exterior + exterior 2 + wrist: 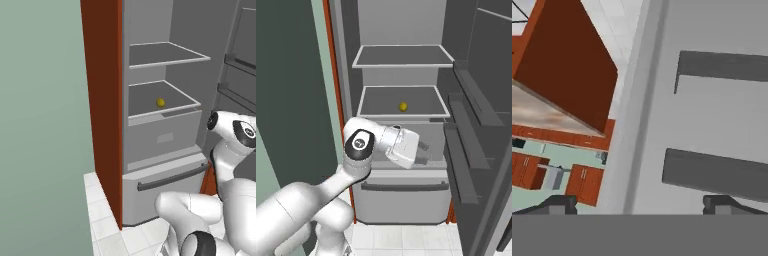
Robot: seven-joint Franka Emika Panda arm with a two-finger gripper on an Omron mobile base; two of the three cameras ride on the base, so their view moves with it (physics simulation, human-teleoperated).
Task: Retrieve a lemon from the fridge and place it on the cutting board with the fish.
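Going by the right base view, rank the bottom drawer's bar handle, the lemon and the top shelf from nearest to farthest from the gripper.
From the open gripper:
1. Bottom drawer's bar handle, just below the gripper.
2. Lemon, above it on the lower shelf, deeper in the fridge.
3. Top shelf, highest and clearly farthest.

The first two are fairly close to call.

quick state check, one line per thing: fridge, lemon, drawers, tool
fridge: door open, inner shelves on show
lemon: resting on the lower shelf, untouched
upper shelf: bare
inner drawer: pushed in
bottom drawer: closed, bar handle across its front
tool: open, holding nothing, in front of the inner drawer, below the lemon's shelf, pointing toward the door racks
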